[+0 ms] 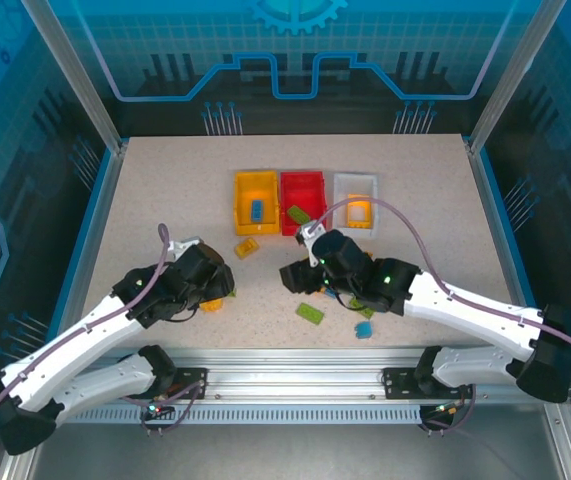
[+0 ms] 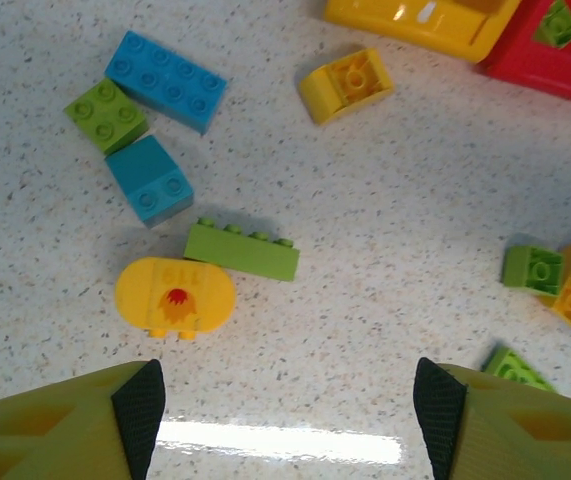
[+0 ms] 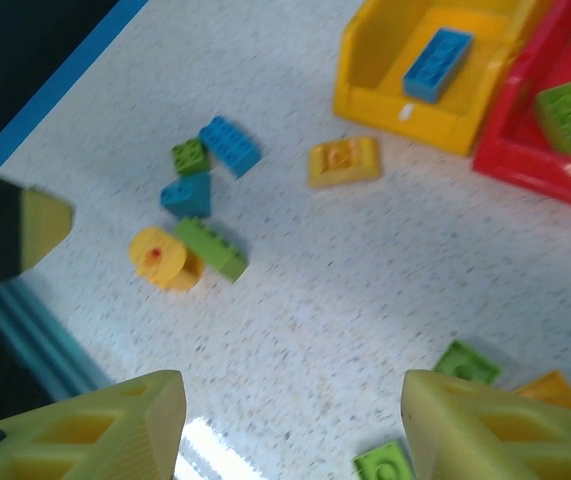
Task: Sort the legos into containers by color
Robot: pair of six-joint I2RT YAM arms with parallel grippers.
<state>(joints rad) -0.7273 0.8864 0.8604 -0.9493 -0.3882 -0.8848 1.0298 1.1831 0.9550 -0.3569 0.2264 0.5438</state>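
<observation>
Robot lab cell: aluminium frame, blue printed walls.

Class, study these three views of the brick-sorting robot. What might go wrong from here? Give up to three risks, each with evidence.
1. The flame-printed yellow brick lies close beside a long green brick; the open left gripper may catch both.
2. A blue brick sits in the yellow bin, so a yellow brick could wrongly join it.
3. The right gripper hovers near the left; they might bump.
</observation>
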